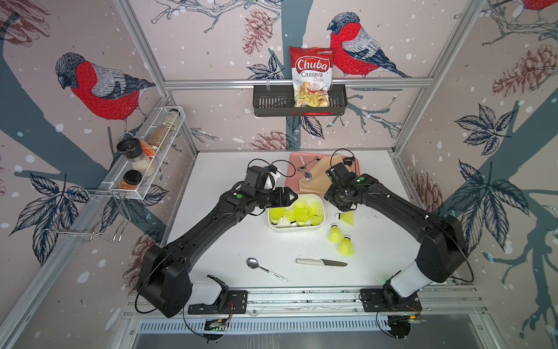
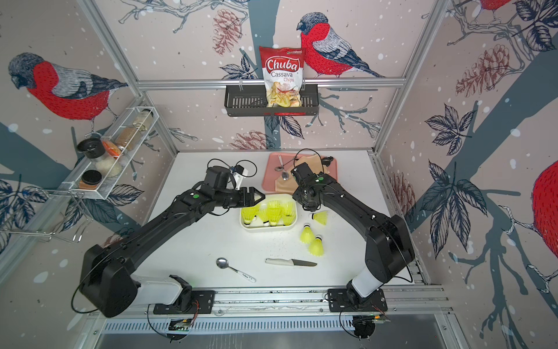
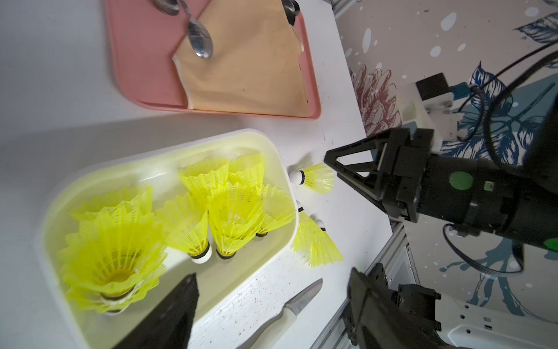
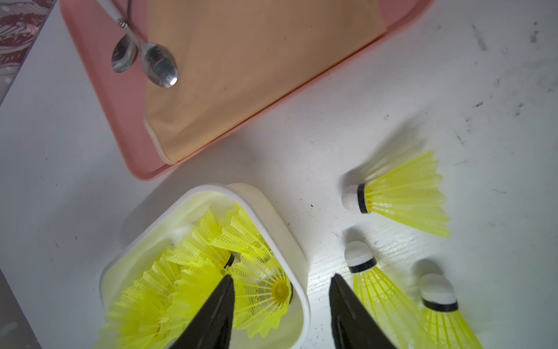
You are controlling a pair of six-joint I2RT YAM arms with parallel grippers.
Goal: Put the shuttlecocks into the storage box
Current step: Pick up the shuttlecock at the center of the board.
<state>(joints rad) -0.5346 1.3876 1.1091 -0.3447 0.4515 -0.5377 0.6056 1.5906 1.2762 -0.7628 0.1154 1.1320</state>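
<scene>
"Looking down on a white surface (image 1: 271, 247): a white storage box (image 1: 302, 228) sits mid-surface and holds most of the neon yellow shuttlecocks (image 1: 302, 213). Three lie outside, near its right end: a toppled shuttlecock (image 1: 347, 218), white tip towards the box, and a front pair (image 1: 335, 234) that seems to stand tip-up."

"Where are the pincers?"

"The left pincer (image 3: 273, 272) hovers over the box's far left part, jaws wide apart, nothing between them. The right pincer (image 4: 280, 276) hangs above the box's right rim, jaws apart and empty. One finger is over the box, and its partner is over bare surface beside the pair."

"How should the next pickup go?"

"My judgement is that the right arm takes the strays singly. It should shift right, clear of the rim, and close across the white tip and black band, where the body looks firm. The mesh skirt would likely squash or spring free. Descend straight, so the neighbour isn't knocked. Lift above the rim and release low over a bare patch of box floor. The left arm should give room. A white-handled knife (image 1: 320, 262) lies near the pair and is best avoided."
</scene>
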